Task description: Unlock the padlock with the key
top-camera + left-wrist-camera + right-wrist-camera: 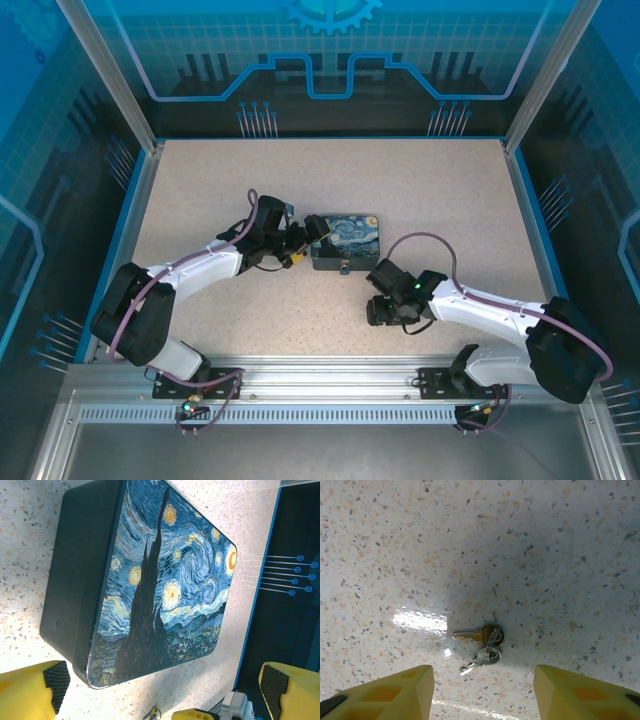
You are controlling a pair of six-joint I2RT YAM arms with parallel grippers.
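Since the key (470, 636) lay flat on the table (555, 550) with nothing gripping it, the right gripper (480, 690) was held directly over it, jaws partly open so that the yellow fingers (395, 692) could be brought down on either side. The key was seen to be thin, brass-toned metal, joined by a small ring to a second, silvery key (470, 668). The table was glossy and speckled, and so flat a thing was judged hard to pinch from it. Further off, a tiny pale fitting, taken for the padlock (345, 267), was seen at the near face of the box (346, 240), too small for detail. The box was round-cornered, dark-sided, its lid painted with swirling stars. At its left end the left gripper (298, 250) was held wide open, probably to steady it.
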